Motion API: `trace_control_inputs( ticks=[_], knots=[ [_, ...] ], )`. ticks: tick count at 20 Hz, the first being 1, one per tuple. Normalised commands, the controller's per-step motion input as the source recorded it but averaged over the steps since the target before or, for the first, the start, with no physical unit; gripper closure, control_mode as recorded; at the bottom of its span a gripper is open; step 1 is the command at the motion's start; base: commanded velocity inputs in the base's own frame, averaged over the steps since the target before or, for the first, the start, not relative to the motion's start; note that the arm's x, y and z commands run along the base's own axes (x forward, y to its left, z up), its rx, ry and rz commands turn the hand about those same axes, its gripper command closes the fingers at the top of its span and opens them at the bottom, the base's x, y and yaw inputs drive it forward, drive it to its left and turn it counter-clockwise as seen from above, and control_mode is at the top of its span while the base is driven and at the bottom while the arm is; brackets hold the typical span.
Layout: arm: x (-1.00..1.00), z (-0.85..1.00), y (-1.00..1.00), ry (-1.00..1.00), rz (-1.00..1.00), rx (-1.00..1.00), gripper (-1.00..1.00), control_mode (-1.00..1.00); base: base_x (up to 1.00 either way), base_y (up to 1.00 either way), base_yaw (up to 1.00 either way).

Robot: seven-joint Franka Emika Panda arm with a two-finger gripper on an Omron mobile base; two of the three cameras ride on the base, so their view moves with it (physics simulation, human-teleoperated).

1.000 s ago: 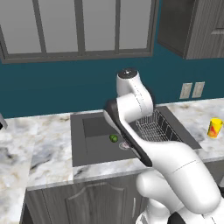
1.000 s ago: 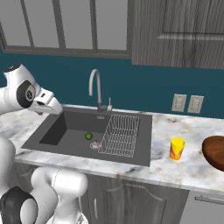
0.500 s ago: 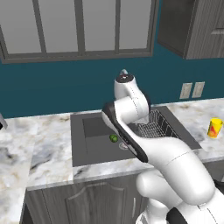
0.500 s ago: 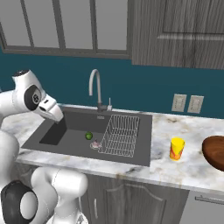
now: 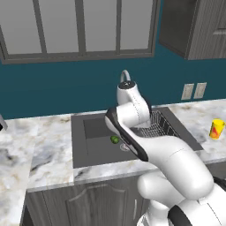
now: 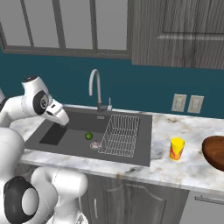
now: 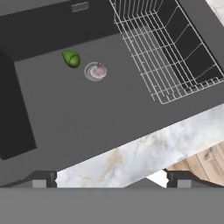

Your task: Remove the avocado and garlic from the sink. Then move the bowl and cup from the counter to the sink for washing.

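Observation:
The dark-grey sink [image 6: 65,139] holds the green avocado [image 6: 88,136] and, right beside it, the pale garlic [image 6: 96,144] sitting on the round drain. Looking down from the hand, the avocado [image 7: 71,58] and garlic [image 7: 98,70] lie far ahead on the sink [image 7: 87,118] floor. My gripper [image 7: 111,180] is open and empty, hanging above the basin's front-left part, well short of both. From the right base view the gripper [image 6: 64,121] points down over the sink's left end. The yellow cup [image 6: 176,148] and brown bowl [image 6: 215,152] stand on the counter to the right.
A wire rack [image 6: 121,135] fills the sink's right side, and a curved steel faucet [image 6: 97,87] rises behind the basin. Marble counter [image 6: 192,168] surrounds the sink. Wall outlets [image 6: 187,103] sit behind the cup. My own arm hides much of the basin in the left base view, where the avocado [image 5: 114,140] peeks out.
The hand has swung down and to the right, from the counter's left side to over the sink's left end. The jaws stayed open. Avocado, garlic, cup and bowl have not moved.

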Motion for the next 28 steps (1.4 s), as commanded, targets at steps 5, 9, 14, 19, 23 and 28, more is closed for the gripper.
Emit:
trace_control_inputs(
  ticks=[5,9,14,19,23,28],
  knots=[
    [0.19,-0.27,-0.13,0.01,0.08,0.00,-1.00,-1.00,0.00,0.00,0.00],
    [0.21,-0.28,-0.03,0.00,0.06,0.00,-1.00,-1.00,0.00,0.00,0.00],
    [0.23,-0.29,-0.04,0.00,0.07,0.00,-1.00,-1.00,0.00,0.00,0.00],
    [0.21,-0.26,0.00,-0.03,0.10,0.00,-1.00,-1.00,0.00,0.00,0.00],
    [0.23,-0.22,-0.03,-0.02,0.11,0.00,-1.00,-1.00,0.00,0.00,0.00],
    [0.21,-0.22,-0.11,0.00,0.10,0.00,-1.00,-1.00,0.00,0.00,0.00]
  ],
)
